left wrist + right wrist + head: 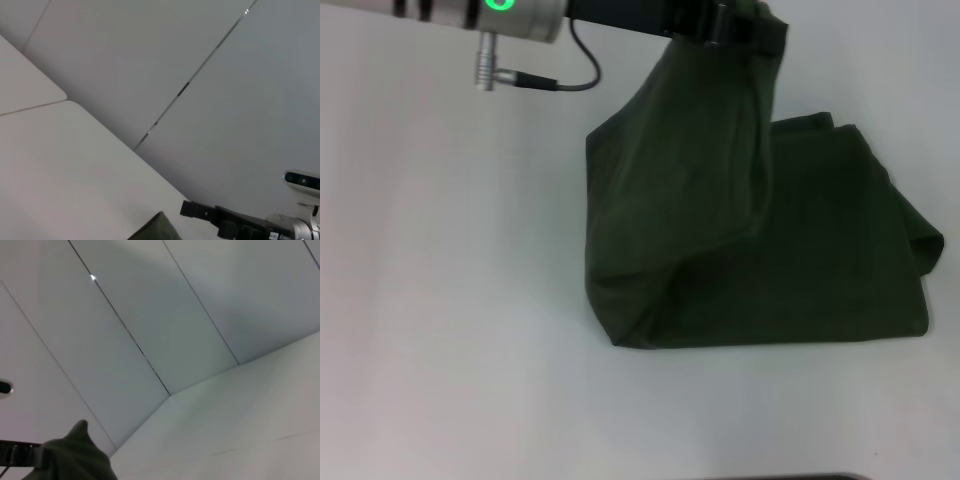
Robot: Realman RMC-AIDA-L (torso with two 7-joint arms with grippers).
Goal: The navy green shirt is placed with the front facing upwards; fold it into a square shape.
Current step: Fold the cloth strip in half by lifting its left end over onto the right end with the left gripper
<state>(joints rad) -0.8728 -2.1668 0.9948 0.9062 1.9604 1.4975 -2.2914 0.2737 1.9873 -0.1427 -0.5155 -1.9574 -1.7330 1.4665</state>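
Navy green shirt (800, 250) lies mostly on the white surface (450, 300), already doubled into a thick pad, no lettering showing. One section rises from the pad's left half in a taut drape up to the left hand (745, 25) at the far top edge. The hand is clamped on that cloth, presumably to carry the flap across the pad as a further fold. Right hand visible in the left wrist view; its wrist camera shows a shirt peak (75, 455) in the left hand, walls and ceiling.

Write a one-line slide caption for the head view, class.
Left gripper lifts one edge of the dark green shirt, its rest lying folded on the white table.
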